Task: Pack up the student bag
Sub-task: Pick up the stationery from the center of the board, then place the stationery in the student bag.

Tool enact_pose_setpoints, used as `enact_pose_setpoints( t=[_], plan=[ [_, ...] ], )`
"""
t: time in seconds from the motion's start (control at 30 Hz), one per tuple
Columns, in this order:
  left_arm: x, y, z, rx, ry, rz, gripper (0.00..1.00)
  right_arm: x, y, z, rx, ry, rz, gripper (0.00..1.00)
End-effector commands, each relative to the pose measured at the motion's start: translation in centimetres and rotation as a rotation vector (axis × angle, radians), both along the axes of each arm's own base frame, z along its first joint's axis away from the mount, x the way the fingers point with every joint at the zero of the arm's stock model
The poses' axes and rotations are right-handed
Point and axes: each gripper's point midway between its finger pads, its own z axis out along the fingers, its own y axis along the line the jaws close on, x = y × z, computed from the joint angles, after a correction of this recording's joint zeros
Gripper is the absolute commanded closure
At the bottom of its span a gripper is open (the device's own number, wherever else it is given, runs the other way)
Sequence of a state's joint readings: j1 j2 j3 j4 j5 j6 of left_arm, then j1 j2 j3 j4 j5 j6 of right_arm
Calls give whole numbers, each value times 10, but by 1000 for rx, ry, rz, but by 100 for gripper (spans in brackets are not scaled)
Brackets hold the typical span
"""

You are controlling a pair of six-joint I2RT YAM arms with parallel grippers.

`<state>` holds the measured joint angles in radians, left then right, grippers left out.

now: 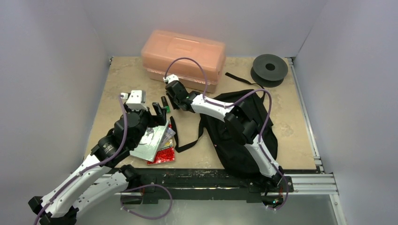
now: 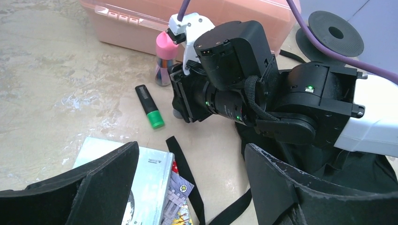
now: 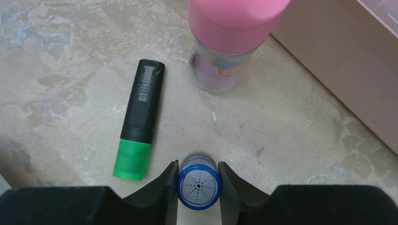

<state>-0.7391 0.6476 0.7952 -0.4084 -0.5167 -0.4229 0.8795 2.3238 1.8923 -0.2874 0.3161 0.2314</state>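
right gripper (image 3: 197, 165) was low over the table (image 1: 117, 79), just near of the orange-pink box (image 1: 183, 51), fingers (image 3: 165, 180) pinching a small upright blue-capped tube (image 3: 198, 186). both pads touched the cap's sides in the right wrist view. what was under the cap couldn't be told.

black highlighter with green cap (image 3: 141, 108) lay flat just left of the tube, green end toward the near side, not touching it. clear jar with pink lid (image 3: 225, 47) stood upright on the far side of the tube, just beside the box wall. jar held coloured stuff, too blurred to name.

left gripper (image 2: 191, 149) was spread wide with nothing between the jaws. it hung over a stack of flat books (image 1: 150, 143) at near left, and a red shiny packet (image 1: 162, 157) poked out at the stack's near edge.

student bag (image 1: 225, 150) lay slumped on the right half of the table, mostly under the right arm's elbow and forearm. one long strap (image 1: 187, 144) trailed left across the table toward the books. from these views it couldn't be told whether the zip was open.

black spool (image 1: 269, 68) sat at the far right corner, close to the bag's body but well apart from both grippers.
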Motion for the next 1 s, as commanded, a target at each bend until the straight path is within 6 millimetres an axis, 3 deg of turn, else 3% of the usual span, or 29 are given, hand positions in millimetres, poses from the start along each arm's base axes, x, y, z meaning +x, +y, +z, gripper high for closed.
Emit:
enact_pose_setpoints(
  t=[0.0,0.17,0.27,0.3,0.47,0.63,0.77,0.87,0.97],
  plan=[
    [3,-8,17,-36,-29,-23,17,4,-2,77,95,-103,-12,83],
    [7,-27,5,-52,25,-75,17,-22,-57,143,214,-179,-61,92],
    [10,-52,-4,-71,79,-154,17,-39,-112,167,305,-193,-125,95],
    [11,-61,-7,-75,96,-188,17,-45,-139,184,347,-217,-159,95],
    [20,-119,-24,-64,212,-380,17,-85,-242,178,351,-252,-371,99],
    [24,-184,-39,-15,267,-517,18,-128,-318,163,374,-287,-617,98],
    [28,-239,-50,145,233,-590,19,-149,-356,157,391,-306,-754,100],
    [37,-273,-58,279,198,-620,19,-163,-370,175,472,-348,-789,100],
    [47,-293,-72,432,134,-630,18,-178,-388,199,547,-419,-825,100]
  ],
)
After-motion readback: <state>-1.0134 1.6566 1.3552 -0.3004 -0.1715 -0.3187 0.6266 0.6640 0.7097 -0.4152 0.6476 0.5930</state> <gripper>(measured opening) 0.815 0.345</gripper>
